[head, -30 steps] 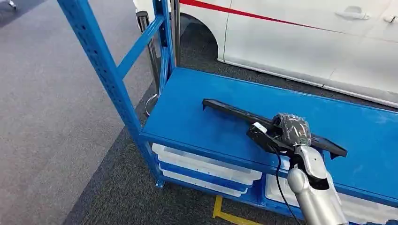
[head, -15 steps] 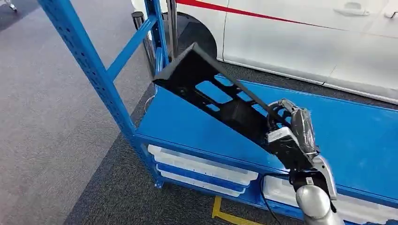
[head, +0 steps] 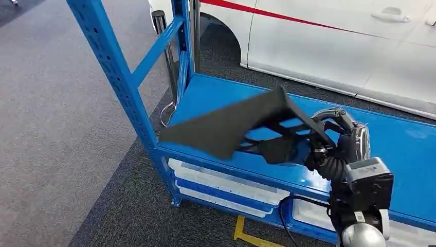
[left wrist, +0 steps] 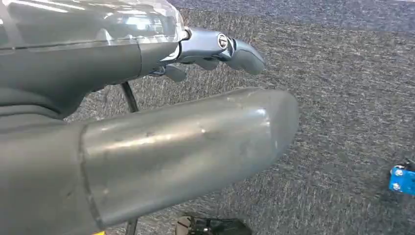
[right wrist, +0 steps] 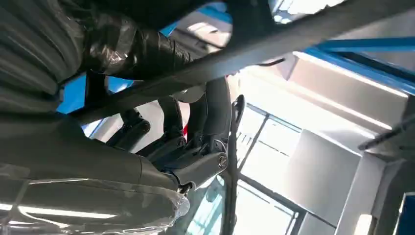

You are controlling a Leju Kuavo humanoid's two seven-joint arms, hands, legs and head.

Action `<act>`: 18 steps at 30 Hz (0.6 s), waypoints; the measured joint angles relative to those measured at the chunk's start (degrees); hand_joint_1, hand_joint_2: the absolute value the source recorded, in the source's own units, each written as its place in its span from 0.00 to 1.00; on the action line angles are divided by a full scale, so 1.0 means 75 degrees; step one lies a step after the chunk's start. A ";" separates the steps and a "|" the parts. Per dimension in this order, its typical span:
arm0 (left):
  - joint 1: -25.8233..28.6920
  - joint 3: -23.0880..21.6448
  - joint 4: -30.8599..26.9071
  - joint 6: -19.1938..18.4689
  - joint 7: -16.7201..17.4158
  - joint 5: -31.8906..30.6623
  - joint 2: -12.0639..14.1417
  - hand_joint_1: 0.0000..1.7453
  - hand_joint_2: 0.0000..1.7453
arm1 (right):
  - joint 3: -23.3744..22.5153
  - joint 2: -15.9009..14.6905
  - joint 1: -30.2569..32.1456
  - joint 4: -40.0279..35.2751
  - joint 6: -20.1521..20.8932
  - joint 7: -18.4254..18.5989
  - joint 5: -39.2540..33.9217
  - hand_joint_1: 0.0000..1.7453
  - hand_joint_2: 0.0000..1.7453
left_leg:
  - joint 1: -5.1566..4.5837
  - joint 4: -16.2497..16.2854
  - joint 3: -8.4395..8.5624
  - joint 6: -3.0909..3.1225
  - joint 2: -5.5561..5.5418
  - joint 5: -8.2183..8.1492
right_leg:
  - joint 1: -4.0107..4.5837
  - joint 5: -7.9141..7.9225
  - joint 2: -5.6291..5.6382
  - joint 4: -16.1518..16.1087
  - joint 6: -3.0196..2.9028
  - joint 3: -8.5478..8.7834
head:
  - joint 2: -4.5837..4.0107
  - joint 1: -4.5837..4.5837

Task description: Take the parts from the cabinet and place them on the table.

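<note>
A long black plastic part (head: 231, 126) is off the blue cabinet shelf (head: 211, 95), tilted, with its broad end toward the left front above the shelf's edge. My right hand (head: 339, 141) grips it at its right end, wrist turned up over the shelf's front. In the right wrist view the part's black bars (right wrist: 274, 41) cross above the dark fingers (right wrist: 195, 166) wrapped around it. My left hand (left wrist: 161, 98) hangs over grey carpet, thumb and fingers apart, holding nothing.
The cabinet's blue upright post (head: 113, 72) and slanted brace stand at the left. White bins (head: 221, 185) sit on the lower shelf. A white car (head: 334, 46) is parked close behind the cabinet. Yellow tape (head: 247, 236) marks the floor in front.
The black part lay flat on the shelf under my right hand a second ago. The hand has lifted it and swung it up, then tipped its broad end down toward the front left.
</note>
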 joint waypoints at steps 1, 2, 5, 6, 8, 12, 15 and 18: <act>-0.0001 0.0000 0.0011 0.0003 -0.0017 0.0003 0.0006 0.00 0.00 | -0.0006 0.0000 0.0071 -0.0023 -0.0026 -0.0038 -0.0131 1.00 1.00 | -0.0011 0.0022 -0.0024 -0.0022 -0.0013 -0.0005 | 0.0025 0.0048 0.0010 -0.0115 -0.0007 -0.0018 | -0.0003 0.0012; 0.0007 0.0000 0.0020 0.0003 -0.0029 0.0006 0.0006 0.00 0.00 | -0.0026 0.0000 0.0159 -0.0035 -0.0040 -0.0087 -0.0258 1.00 1.00 | 0.0013 0.0005 -0.0030 -0.0065 0.0004 0.0006 | 0.0042 0.0043 0.0017 -0.0091 -0.0014 -0.0033 | -0.0003 0.0000; -0.0007 0.0000 0.0041 0.0006 -0.0044 0.0006 0.0009 0.00 0.00 | -0.0093 0.0003 0.0384 -0.0116 -0.0041 -0.0099 -0.0855 1.00 1.00 | -0.0001 0.0008 -0.0019 -0.0207 0.0016 -0.0059 | -0.0079 0.0126 0.0010 -0.0265 -0.0115 0.0052 | -0.0003 0.0003; -0.0003 0.0000 0.0041 0.0006 -0.0052 0.0006 0.0009 0.00 0.00 | -0.0105 0.0008 0.0435 -0.0151 -0.0029 -0.0051 -0.1129 1.00 1.00 | 0.0005 0.0201 -0.0059 -0.0236 0.0016 -0.0211 | -0.0059 0.0135 -0.0001 -0.0322 -0.0144 0.0094 | -0.0003 0.0003; -0.0009 0.0000 0.0046 0.0003 -0.0052 0.0003 0.0009 0.00 0.00 | -0.0117 0.0047 0.0536 -0.0172 -0.0020 0.0003 -0.1422 1.00 1.00 | 0.0036 0.1243 -0.0534 -0.0277 0.0014 -0.0798 | -0.0059 0.0133 -0.0013 -0.0315 -0.0182 0.0096 | -0.0003 -0.0003; -0.0002 0.0000 0.0046 0.0000 -0.0052 0.0006 0.0015 0.00 0.00 | -0.0117 0.0067 0.0679 -0.0172 -0.0003 0.0047 -0.1500 1.00 1.00 | 0.0056 0.1919 -0.0880 -0.0337 0.0017 -0.0771 | -0.0055 0.0108 -0.0004 -0.0272 -0.0180 0.0094 | -0.0003 -0.0003; -0.0011 -0.0003 0.0046 0.0000 -0.0052 0.0006 0.0029 0.00 0.00 | -0.0131 0.0070 0.0693 -0.0195 -0.0003 0.0047 -0.1506 1.00 1.00 | 0.0055 0.0046 0.0016 -0.0268 0.0014 -0.0066 | -0.0064 0.0024 0.0018 -0.0142 -0.0087 0.0082 | -0.0003 0.0000; -0.0018 0.0000 0.0049 -0.0023 -0.0055 0.0015 0.0026 0.00 0.00 | -0.0154 0.0070 0.0712 -0.0230 -0.0012 0.0056 -0.1524 1.00 1.00 | -0.0002 0.0053 0.0011 -0.0151 0.0000 -0.0061 | -0.0025 0.0011 0.0031 -0.0089 0.0023 0.0035 | -0.0003 0.0003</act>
